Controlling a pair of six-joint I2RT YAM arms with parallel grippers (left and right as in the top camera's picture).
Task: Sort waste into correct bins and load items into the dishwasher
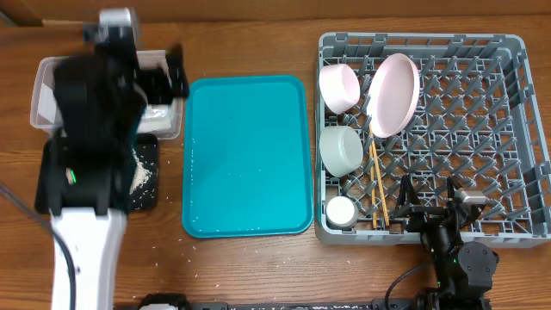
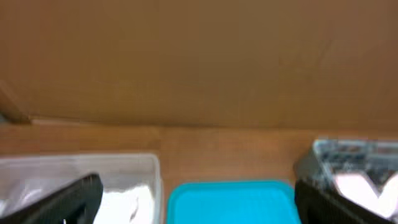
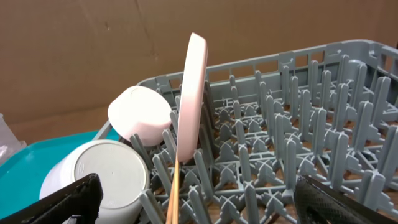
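Note:
The grey dish rack (image 1: 516, 129) holds a pink bowl (image 1: 337, 86), an upright pink plate (image 1: 394, 95), a greyish-white bowl (image 1: 341, 150), a white cup (image 1: 341, 211) and two chopsticks (image 1: 378, 185). My right gripper (image 1: 428, 203) is open and empty over the rack's front edge; its wrist view shows the plate (image 3: 193, 93), the pink bowl (image 3: 140, 115), the greyish-white bowl (image 3: 93, 174) and the chopsticks (image 3: 173, 199). My left gripper (image 1: 175, 76) is open and empty above the clear tub (image 1: 39, 95), which holds the white napkin (image 2: 134, 196). Rice grains (image 1: 138, 172) lie on the black tray (image 1: 148, 196).
A teal serving tray (image 1: 245, 155) lies between the bins and the rack; it also shows in the left wrist view (image 2: 230, 202). My left arm covers most of the tub and black tray. A few grains lie on the table near the tray's front. A cardboard wall stands behind.

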